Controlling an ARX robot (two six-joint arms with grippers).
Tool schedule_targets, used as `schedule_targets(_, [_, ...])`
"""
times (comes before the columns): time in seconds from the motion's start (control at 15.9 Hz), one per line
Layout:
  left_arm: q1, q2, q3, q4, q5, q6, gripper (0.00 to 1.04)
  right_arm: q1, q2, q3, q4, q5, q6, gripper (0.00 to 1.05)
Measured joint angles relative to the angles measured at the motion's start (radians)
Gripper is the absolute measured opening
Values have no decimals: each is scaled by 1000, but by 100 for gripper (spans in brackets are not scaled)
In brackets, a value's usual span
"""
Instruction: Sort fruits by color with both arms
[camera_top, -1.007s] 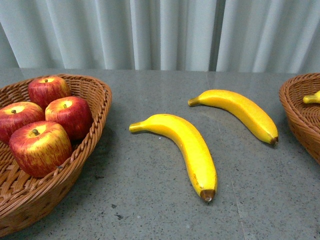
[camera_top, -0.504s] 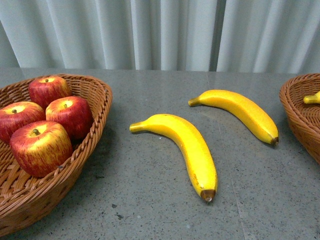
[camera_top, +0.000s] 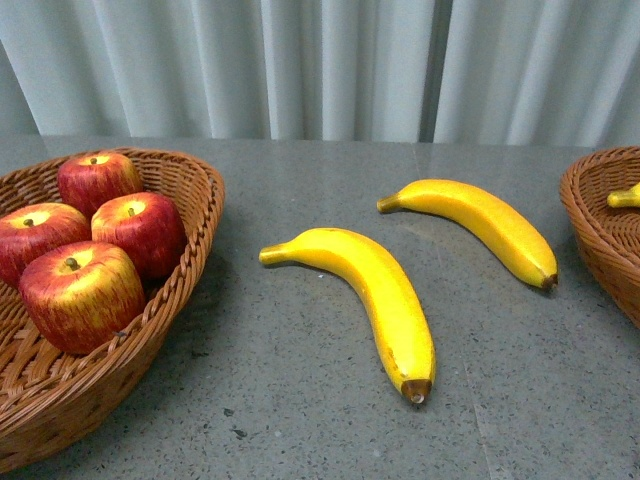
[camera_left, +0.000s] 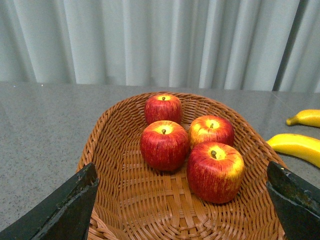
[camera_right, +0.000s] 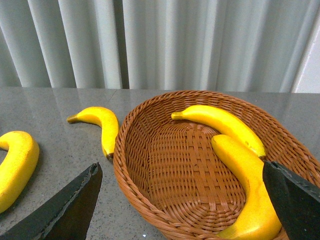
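1. Our left hand (camera_left: 181, 167) is spread wide and empty, facing the brown wicker basket (camera_left: 107, 145) of four glossy red apples (camera_left: 164, 145).
2. Our right hand (camera_right: 181, 166) is also wide and empty, at the second wicker basket (camera_right: 127, 165) with two yellow bananas (camera_right: 220, 122) inside.
3. No fruit has moved in the last second. The near curved yellow banana (camera_top: 375, 295) and the far curved yellow banana (camera_top: 480, 225) are still loose on the grey surface (camera_top: 300, 420), so we judge both remain to sort.

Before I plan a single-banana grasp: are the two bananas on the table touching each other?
Apart. The front view shows a strip of bare gray table between the near banana and the far banana.

Matte black jaws, angular tapered tips
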Motion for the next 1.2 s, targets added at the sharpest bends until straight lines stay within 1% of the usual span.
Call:
schedule_targets(0.06, [0, 0, 0, 0, 0, 2, 97, 0, 0, 0, 0, 0, 0, 98])
schedule_targets(0.63, [0, 0, 0, 0, 0, 3, 98, 0, 0, 0, 0, 0, 0, 98])
schedule_targets(0.69, [0, 0, 0, 0, 0, 3, 98, -4, 2, 0, 5, -15, 11, 98])
schedule_targets(0.76, [0, 0, 0, 0, 1, 3, 98, -33, 85, 8, 118, -116, 71, 98])
schedule_targets(0.82, [0, 0, 0, 0, 0, 3, 98, -30, 180, 25, 200, -130, 98, 98])
schedule_targets(0.94, [0, 0, 0, 0, 0, 3, 98, 44, 454, 119, 436, -122, 119, 98])
schedule_targets(1.01, [0, 0, 0, 0, 0, 3, 98, 82, 562, 178, 524, -97, 119, 98])
schedule_targets(1.07, [0, 0, 0, 0, 0, 3, 98, 145, 732, 284, 629, -66, 120, 98])
schedule_targets(1.13, [0, 0, 0, 0, 0, 3, 98, 200, 858, 367, 671, -39, 119, 98])
schedule_targets(1.2, [0, 0, 0, 0, 0, 3, 98, 255, 980, 447, 676, -15, 116, 98])
